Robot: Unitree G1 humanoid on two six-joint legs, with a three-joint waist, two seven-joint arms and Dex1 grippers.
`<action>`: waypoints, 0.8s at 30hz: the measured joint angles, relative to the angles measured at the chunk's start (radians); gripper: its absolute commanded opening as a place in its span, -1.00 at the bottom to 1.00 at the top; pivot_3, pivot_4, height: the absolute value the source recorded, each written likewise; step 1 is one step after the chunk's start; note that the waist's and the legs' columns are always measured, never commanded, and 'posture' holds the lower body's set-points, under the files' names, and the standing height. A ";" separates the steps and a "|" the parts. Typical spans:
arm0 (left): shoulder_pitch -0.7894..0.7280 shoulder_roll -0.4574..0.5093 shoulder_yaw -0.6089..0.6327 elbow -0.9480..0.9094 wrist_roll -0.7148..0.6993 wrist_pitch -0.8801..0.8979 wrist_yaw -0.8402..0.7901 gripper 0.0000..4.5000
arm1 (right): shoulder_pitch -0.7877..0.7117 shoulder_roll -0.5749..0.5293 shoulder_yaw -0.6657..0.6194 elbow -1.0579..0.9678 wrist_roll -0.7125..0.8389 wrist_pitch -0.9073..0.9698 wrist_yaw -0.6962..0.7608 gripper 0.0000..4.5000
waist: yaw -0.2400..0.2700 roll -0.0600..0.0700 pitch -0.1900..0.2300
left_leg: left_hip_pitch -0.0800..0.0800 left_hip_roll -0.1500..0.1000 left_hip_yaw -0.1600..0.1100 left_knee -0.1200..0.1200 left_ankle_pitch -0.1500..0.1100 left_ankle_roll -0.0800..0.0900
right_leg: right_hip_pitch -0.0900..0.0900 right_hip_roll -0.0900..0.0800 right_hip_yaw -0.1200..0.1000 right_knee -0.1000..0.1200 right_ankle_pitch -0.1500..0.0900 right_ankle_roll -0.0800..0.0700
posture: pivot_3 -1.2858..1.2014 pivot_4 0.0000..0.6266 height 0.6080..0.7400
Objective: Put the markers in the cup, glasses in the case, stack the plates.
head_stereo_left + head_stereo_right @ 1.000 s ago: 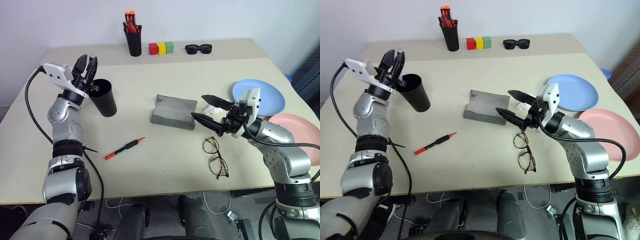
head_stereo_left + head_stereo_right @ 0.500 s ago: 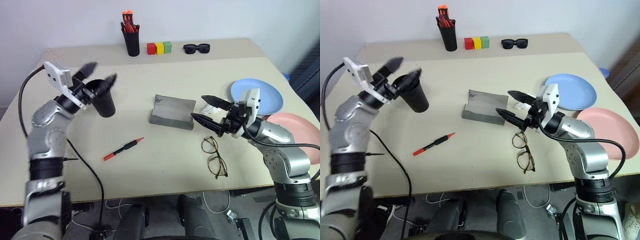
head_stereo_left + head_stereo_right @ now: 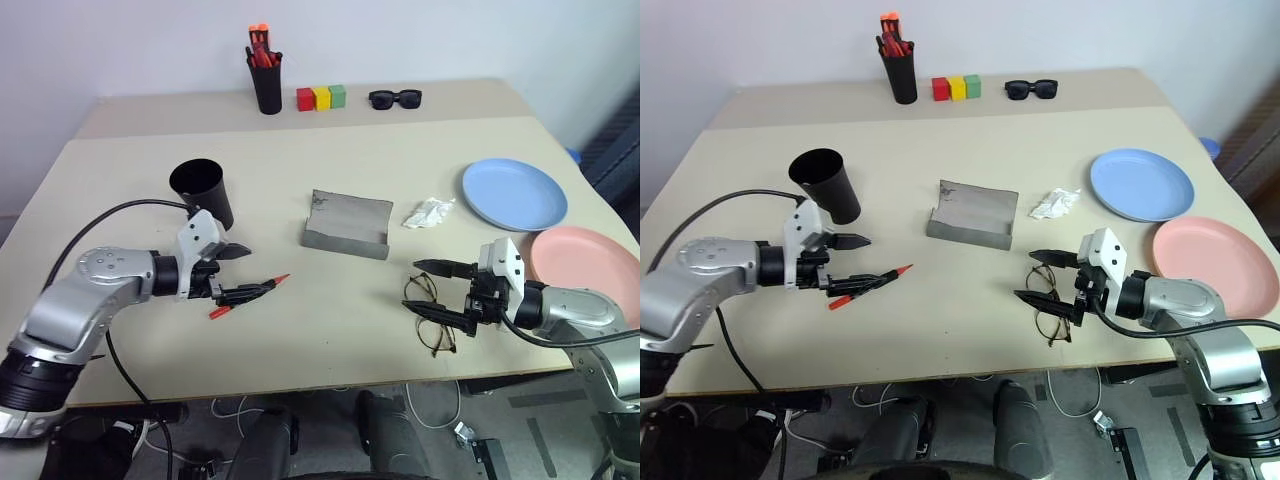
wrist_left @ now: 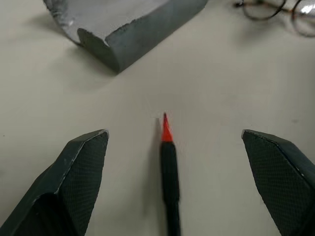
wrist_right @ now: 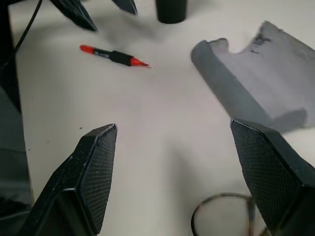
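A black marker with red ends (image 3: 247, 292) lies on the table in front of the black cup (image 3: 203, 190). My left gripper (image 3: 245, 272) is low over the table and open. In the left wrist view the marker (image 4: 170, 172) lies between its fingers (image 4: 81, 167), which are apart from it. The grey case (image 3: 347, 223) lies open mid-table. The wire-frame glasses (image 3: 438, 338) lie to its right, and my right gripper (image 3: 416, 287) is open just above them. The blue plate (image 3: 514, 193) and the pink plate (image 3: 585, 262) sit side by side at the right.
A crumpled white paper (image 3: 428, 212) lies between the case and the blue plate. At the back edge stand a black pen holder with orange-capped pens (image 3: 266, 75), three coloured blocks (image 3: 321, 97) and black sunglasses (image 3: 396, 98). A black cable trails from my left arm.
My left gripper opened above the cup, then swung down and towards me to straddle the marker. My right gripper sank from beside the case to the glasses, staying open.
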State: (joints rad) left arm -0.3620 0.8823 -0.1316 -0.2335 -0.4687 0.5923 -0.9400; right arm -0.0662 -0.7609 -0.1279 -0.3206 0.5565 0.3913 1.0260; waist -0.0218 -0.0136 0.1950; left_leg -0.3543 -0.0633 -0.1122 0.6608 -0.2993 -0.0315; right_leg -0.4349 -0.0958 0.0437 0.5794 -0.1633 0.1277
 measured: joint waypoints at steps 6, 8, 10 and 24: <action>0.001 -0.026 -0.094 0.048 0.074 -0.026 -0.075 0.87 | 0.000 0.034 0.001 -0.022 0.000 0.001 -0.042 0.66 | 0.008 0.000 0.000 | -0.002 0.001 0.000 0.001 0.000 0.001 | 0.000 0.001 0.000 -0.001 0.001 0.000 | 0.03 -0.52 1.00; -0.007 -0.027 -0.102 0.064 0.088 -0.014 -0.096 0.61 | -0.001 0.035 0.001 -0.027 0.005 0.003 -0.046 0.66 | 0.011 0.000 0.000 | -0.002 0.001 -0.001 0.001 0.000 0.001 | 0.000 0.001 0.000 -0.001 0.001 0.000 | 0.03 -0.52 1.00; -0.030 -0.044 -0.111 0.087 0.097 0.002 -0.100 0.18 | -0.001 0.035 0.001 -0.028 0.005 0.003 -0.049 0.66 | 0.012 0.000 0.000 | -0.001 0.001 -0.001 0.002 0.000 0.001 | 0.000 0.001 0.000 -0.001 0.001 0.000 | 0.03 -0.52 1.00; -0.043 -0.140 -0.106 0.075 0.118 0.080 -0.074 -0.99 | -0.062 0.065 0.001 -0.027 0.008 -0.006 -0.077 0.66 | 0.010 0.000 0.000 | -0.001 0.001 -0.001 0.002 -0.001 0.002 | 0.000 0.001 0.000 0.000 0.002 0.002 | 0.03 -0.52 1.00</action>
State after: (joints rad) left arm -0.4053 0.7425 -0.2375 -0.1587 -0.3504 0.6724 -1.0136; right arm -0.1281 -0.6960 -0.1273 -0.3476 0.5641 0.3850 0.9490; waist -0.0115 -0.0141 0.1950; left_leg -0.3558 -0.0627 -0.1129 0.6630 -0.3004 -0.0296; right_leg -0.4346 -0.0951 0.0436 0.5789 -0.1615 0.1301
